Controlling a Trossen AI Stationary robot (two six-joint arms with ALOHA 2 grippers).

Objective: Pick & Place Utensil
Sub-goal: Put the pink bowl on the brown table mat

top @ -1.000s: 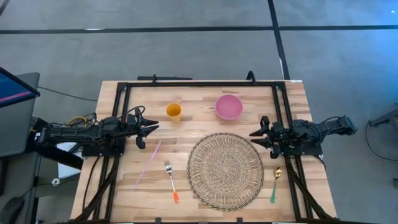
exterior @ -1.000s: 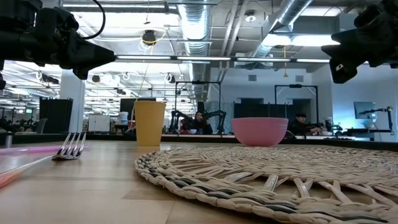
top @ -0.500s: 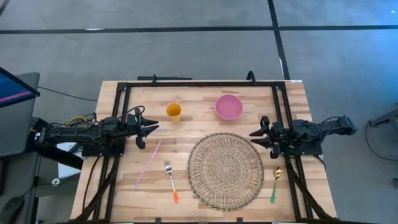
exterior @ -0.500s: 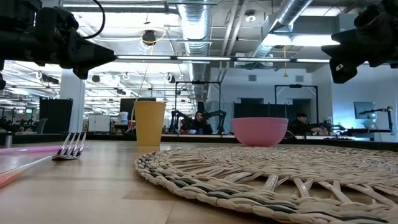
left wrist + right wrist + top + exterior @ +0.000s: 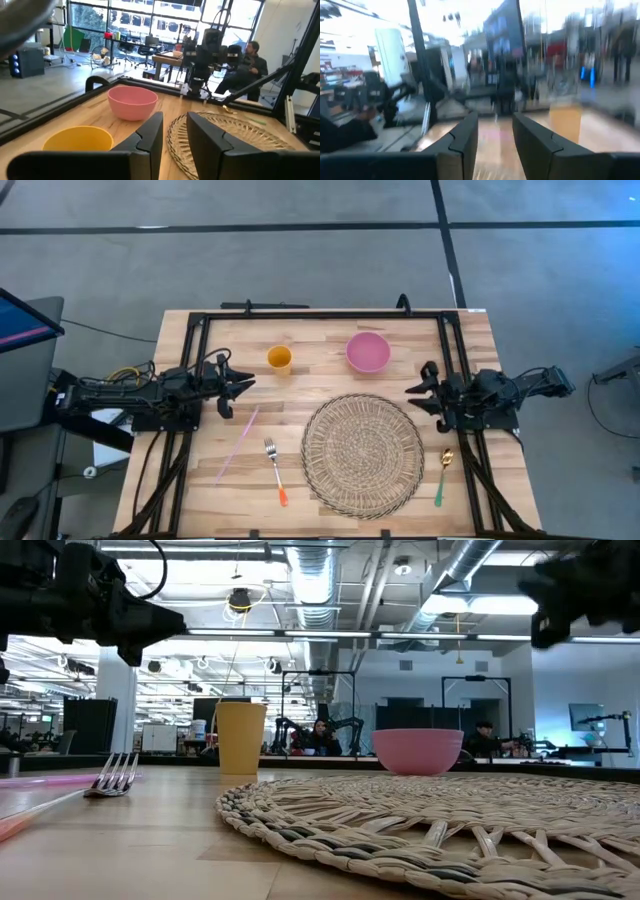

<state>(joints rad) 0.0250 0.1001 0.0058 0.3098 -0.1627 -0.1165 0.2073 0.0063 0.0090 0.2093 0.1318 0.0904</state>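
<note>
Altogether: one fork (image 5: 274, 468), one spoon (image 5: 442, 474); left gripper (image 5: 240, 384), right gripper (image 5: 416, 397) fingers released

A silver fork (image 5: 274, 469) with an orange handle lies flat at the mat's nine o'clock, tines pointing to twelve. A gold spoon (image 5: 442, 475) with a green handle lies flat at the mat's three o'clock, bowl toward twelve.
</note>
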